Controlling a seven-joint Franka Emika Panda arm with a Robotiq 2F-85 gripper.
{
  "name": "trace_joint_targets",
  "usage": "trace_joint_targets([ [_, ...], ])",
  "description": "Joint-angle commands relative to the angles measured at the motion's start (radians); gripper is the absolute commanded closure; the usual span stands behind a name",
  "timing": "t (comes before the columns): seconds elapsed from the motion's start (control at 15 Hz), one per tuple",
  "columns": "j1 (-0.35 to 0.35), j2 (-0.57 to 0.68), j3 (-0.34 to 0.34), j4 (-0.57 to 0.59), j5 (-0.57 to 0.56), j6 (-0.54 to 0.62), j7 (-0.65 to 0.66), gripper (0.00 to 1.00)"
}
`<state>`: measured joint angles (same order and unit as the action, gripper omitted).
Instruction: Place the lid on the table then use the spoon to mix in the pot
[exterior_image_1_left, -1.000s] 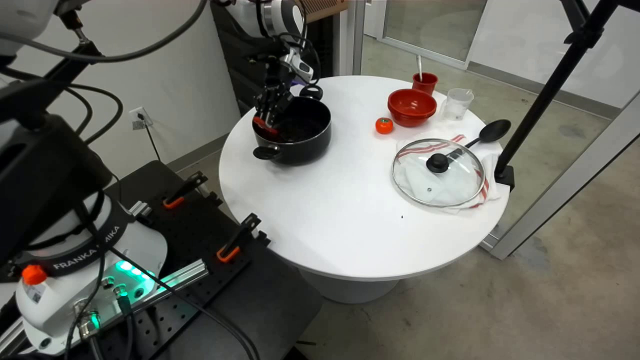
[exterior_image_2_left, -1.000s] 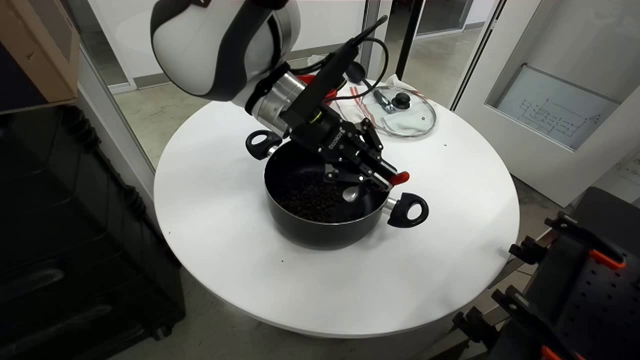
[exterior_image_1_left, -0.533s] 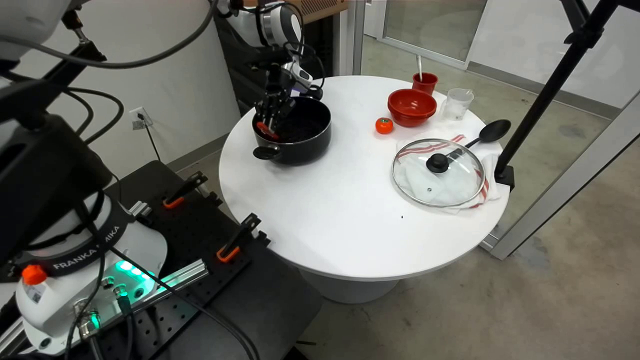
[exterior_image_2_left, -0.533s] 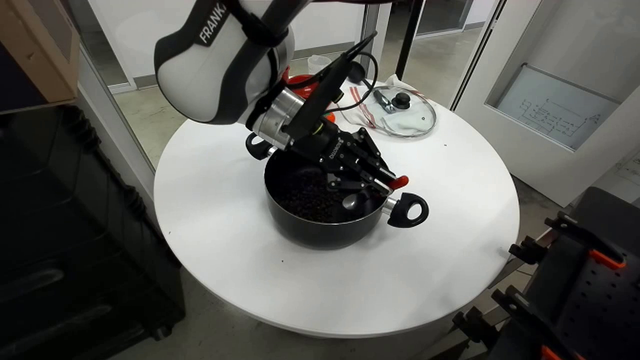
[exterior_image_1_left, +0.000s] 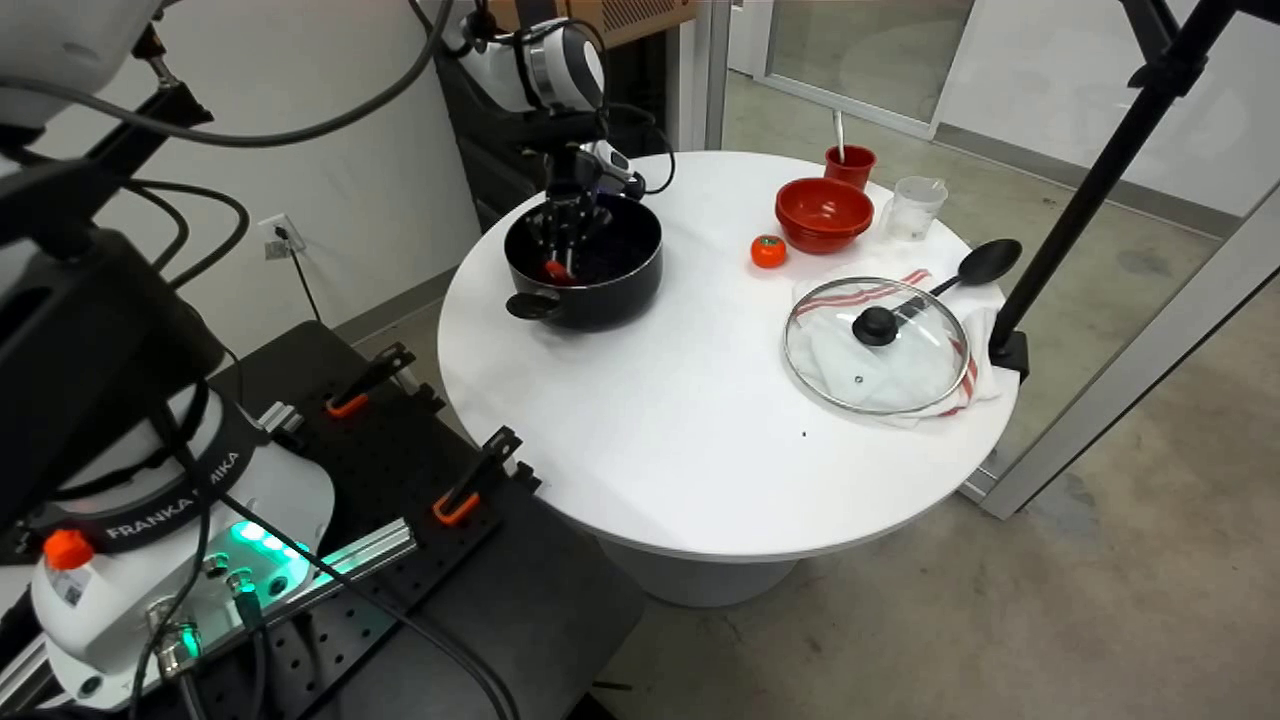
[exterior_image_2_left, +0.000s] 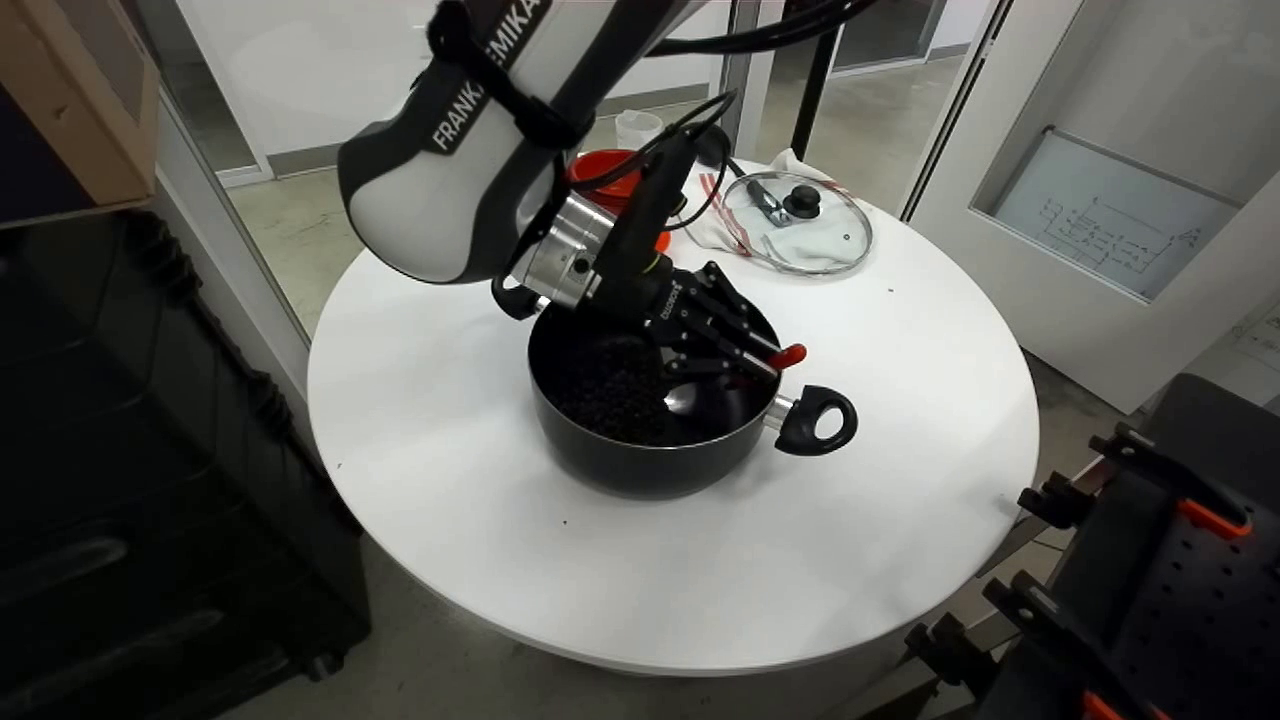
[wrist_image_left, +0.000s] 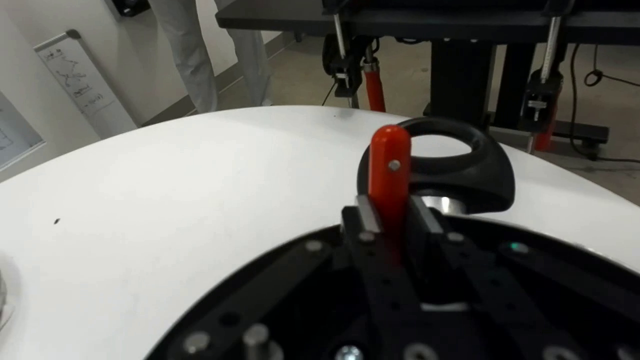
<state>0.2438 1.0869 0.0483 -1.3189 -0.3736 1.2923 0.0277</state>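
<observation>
The end effector (exterior_image_2_left: 768, 360) pinches the spoon (exterior_image_2_left: 789, 356) by its red handle (wrist_image_left: 390, 167), head (exterior_image_2_left: 681, 400) inside the pot (exterior_image_2_left: 650, 472), presumably for stirring, while the lid (exterior_image_1_left: 877, 327) lies over a towel (exterior_image_1_left: 985, 384) on the desk (exterior_image_1_left: 680, 430), likely to keep the pot uncovered.

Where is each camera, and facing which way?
Exterior view: high beside the robot's white base, facing across the round white table; base and white arm show.
Exterior view: high near the squat round black pot, facing the round clear glass lid; arm and black end effector show.
Wrist view: behind the end effector, which shows, shut on the slim red-handled spoon; faces table edge and black bench.
Both exterior views share table, pot, lid.
</observation>
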Motion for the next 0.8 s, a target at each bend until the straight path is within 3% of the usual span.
trace_joint_targets([
  [0.0, -0.002, -0.009, 0.012, 0.0, -0.047, 0.072, -0.082, 0.95],
  [0.27, -0.019, -0.054, 0.03, -0.026, -0.029, 0.136, -0.147, 0.95],
  [0.73, -0.103, -0.142, 0.07, -0.041, 0.127, 0.191, -0.21, 0.95],
])
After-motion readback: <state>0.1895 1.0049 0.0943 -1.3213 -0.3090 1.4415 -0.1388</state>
